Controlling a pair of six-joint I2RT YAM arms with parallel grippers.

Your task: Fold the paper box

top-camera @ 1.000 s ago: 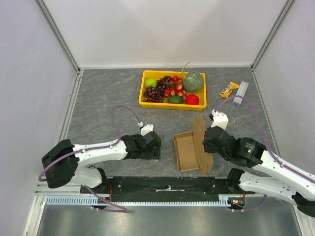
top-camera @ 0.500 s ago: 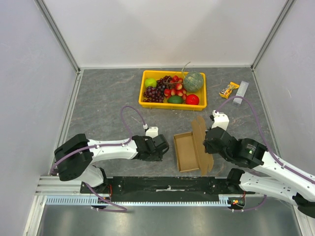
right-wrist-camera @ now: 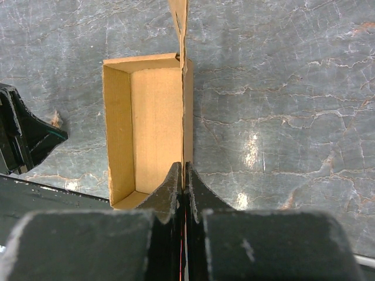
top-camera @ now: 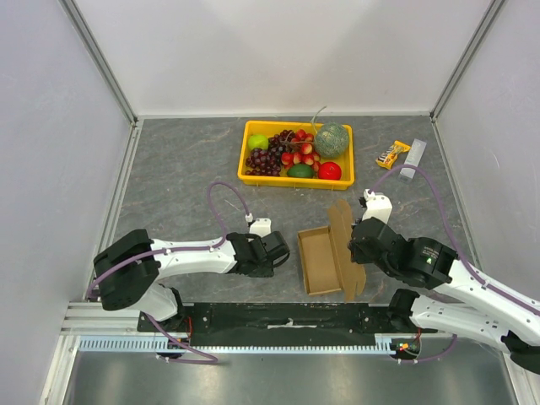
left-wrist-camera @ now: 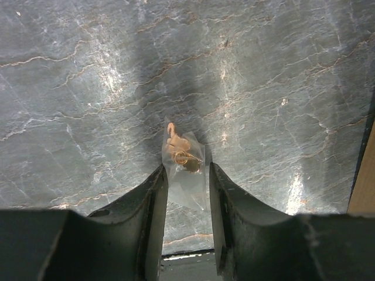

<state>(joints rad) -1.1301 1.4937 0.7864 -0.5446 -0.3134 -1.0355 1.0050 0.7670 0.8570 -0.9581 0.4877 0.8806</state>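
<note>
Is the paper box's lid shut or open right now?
Open: the paper box shows its empty inside, and the right gripper holds the lid panel raised beside it.

From above, the left gripper (top-camera: pixel 283 251) has its fingertips hidden beneath its wrist housing; the right gripper (top-camera: pixel 351 247) likewise, its body covering part of the raised lid panel of the paper box (top-camera: pixel 316 257). At the left wrist, the orange-brown contents of a small clear bag (left-wrist-camera: pixel 186 175) between the fingers (left-wrist-camera: pixel 146 205) are too blurred to name, and whether they touch it cannot be told; the box's edge is cut off at that view's right border. The raised flap (right-wrist-camera: pixel 179 12) runs off the top of the right wrist view. Print on the yellow packet (top-camera: pixel 392 154) is too small to read
</note>
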